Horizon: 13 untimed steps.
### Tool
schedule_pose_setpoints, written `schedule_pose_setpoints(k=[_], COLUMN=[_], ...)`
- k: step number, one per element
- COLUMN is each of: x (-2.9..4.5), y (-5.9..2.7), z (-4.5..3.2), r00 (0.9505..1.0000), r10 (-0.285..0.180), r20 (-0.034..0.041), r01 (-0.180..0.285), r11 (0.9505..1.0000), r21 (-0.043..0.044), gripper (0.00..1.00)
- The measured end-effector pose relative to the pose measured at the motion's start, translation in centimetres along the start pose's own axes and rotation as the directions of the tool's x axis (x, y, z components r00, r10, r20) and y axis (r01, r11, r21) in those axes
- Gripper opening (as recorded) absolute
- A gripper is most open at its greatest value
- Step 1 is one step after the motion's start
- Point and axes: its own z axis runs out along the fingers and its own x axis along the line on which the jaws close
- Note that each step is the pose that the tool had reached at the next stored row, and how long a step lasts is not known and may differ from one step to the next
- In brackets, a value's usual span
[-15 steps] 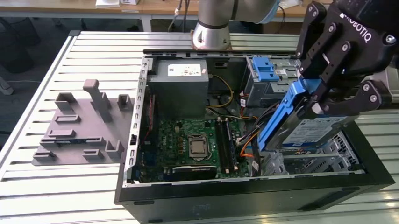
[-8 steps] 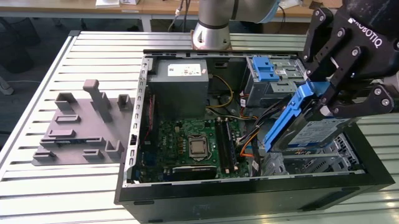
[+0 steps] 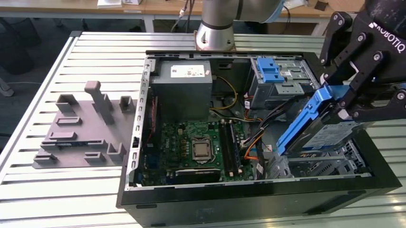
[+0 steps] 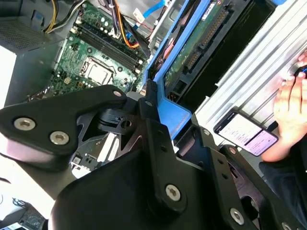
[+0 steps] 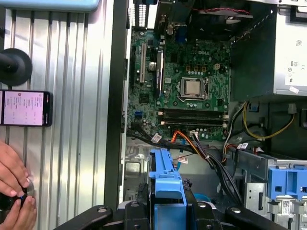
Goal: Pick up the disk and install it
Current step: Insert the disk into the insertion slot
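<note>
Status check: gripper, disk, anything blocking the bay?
Gripper shut on the disk. Disk tilted above the drive cage, not seated. Cable bundle beside the cage.

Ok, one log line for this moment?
end effector: shut on disk | disk: tilted, over open computer case | install: not done

I'd call this a robotics lab workbench. A ribbed aluminium table [image 3: 95, 52] bears an opened computer tower [image 3: 254, 204]. In the exterior view a grey fixture plate [image 3: 76, 142] sits at nine o'clock, with the arm's base [image 3: 216, 33] and wooden desks [image 3: 159, 7] at twelve o'clock.
</note>
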Motion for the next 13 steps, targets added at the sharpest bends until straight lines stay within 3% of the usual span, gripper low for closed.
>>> schedule_pose_setpoints(k=[13], x=[0.01], y=[-1.41], z=[0.69], r00=[1.0], r10=[0.001], r20=[0.0004], r01=[-0.001], r11=[1.0], r21=[0.0001], gripper=[0.37])
